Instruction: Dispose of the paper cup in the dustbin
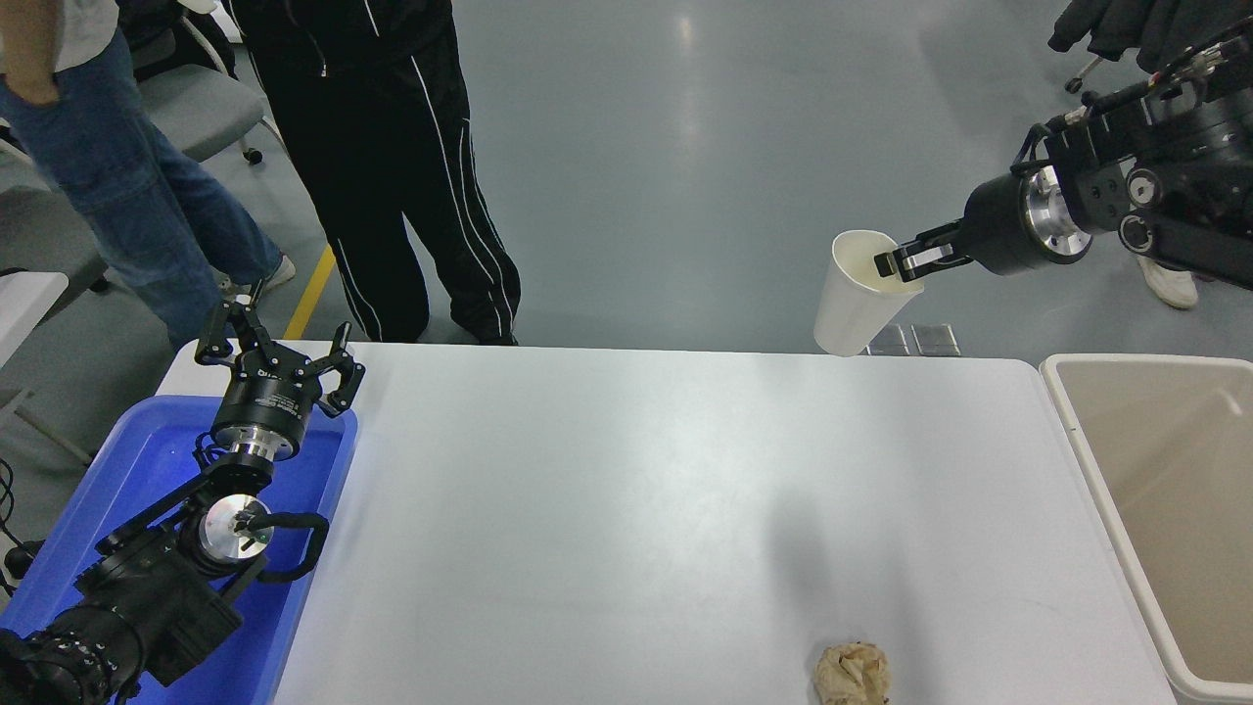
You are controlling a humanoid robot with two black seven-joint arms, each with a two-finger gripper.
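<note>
My right gripper (896, 262) is shut on the rim of the white paper cup (857, 299) and holds it high in the air, past the table's far edge at the upper right. The cup hangs tilted with its open mouth up. The beige dustbin (1087, 460) stands beside the table's right edge, below and to the right of the cup. My left gripper (274, 352) is parked open over the blue tray at the lower left.
A blue plastic tray (137, 460) sits at the table's left end. A crumpled tan paper ball (853, 673) lies near the front edge. Two people (382, 147) stand at the far left side. Another person's shoe shows at the far right.
</note>
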